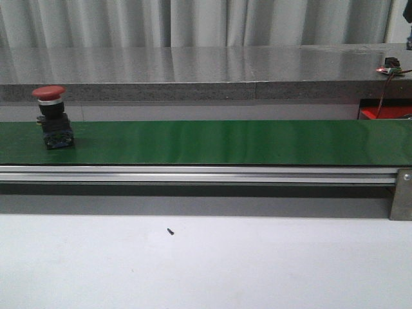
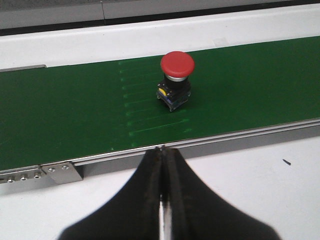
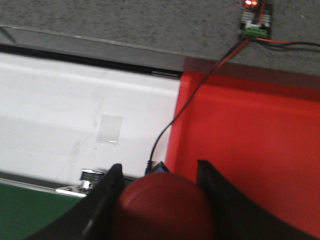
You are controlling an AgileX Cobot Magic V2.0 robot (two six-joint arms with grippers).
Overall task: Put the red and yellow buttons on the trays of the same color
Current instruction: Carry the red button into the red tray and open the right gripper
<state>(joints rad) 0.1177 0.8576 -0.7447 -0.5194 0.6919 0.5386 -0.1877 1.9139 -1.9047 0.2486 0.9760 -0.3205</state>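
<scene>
A red button with a black base stands upright at the left end of the green belt. In the left wrist view the same red button sits on the belt beyond my left gripper, which is shut and empty over the white table, short of the belt's rail. My right gripper is shut on a second red button, held beside the near left edge of the red tray. A corner of the red tray shows at far right. No yellow button or yellow tray is in view.
A small circuit board with red and black wires lies on the grey counter behind the red tray. The belt's aluminium rail runs along its front. A tiny black speck lies on the white table.
</scene>
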